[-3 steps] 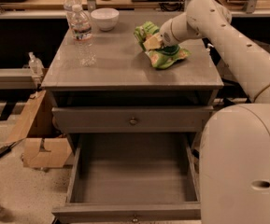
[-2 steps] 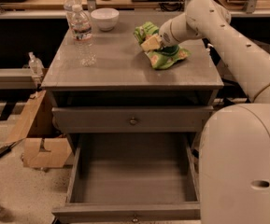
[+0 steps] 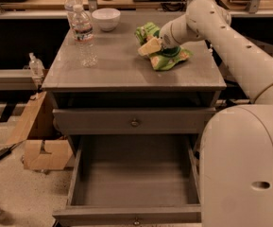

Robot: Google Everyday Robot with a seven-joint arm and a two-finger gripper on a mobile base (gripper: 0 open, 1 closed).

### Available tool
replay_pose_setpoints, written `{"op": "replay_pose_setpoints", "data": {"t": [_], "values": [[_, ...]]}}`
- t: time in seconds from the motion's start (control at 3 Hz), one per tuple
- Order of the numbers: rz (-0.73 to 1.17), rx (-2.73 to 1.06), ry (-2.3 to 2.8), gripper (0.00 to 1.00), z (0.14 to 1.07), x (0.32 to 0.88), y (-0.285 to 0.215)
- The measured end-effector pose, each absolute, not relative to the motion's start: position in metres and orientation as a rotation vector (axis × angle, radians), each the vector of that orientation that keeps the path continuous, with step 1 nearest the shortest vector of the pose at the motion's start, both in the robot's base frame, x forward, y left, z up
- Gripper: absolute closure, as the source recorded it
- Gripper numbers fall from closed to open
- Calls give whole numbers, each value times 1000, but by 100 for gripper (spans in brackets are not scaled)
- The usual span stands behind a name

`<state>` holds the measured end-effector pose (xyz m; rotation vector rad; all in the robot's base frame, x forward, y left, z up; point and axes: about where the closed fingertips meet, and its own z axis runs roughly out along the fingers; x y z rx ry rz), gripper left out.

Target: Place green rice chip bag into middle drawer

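The green rice chip bag (image 3: 166,58) lies crumpled on the right part of the grey cabinet top (image 3: 122,70). My gripper (image 3: 149,47) is at the bag's left side, touching it, with green folds above and below it. My white arm reaches in from the right. The middle drawer (image 3: 136,215) is pulled wide open below and its inside is bare. Its small knob is on the front edge at the bottom. The like grey drawer front (image 3: 135,122) above it is shut.
Two clear water bottles (image 3: 84,34) stand at the back left of the cabinet top, and a white bowl (image 3: 106,19) sits to the right of them. A cardboard box (image 3: 41,150) lies on the floor to the left. My white base (image 3: 244,169) fills the lower right.
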<state>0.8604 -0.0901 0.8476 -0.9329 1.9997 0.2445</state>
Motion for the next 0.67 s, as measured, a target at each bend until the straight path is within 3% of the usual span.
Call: {"op": "replay_pose_setpoints", "data": {"t": [0.33, 0.67], "values": [[198, -951, 2031, 52, 857, 855, -93], [12, -1003, 2139, 83, 912, 825, -95]]}}
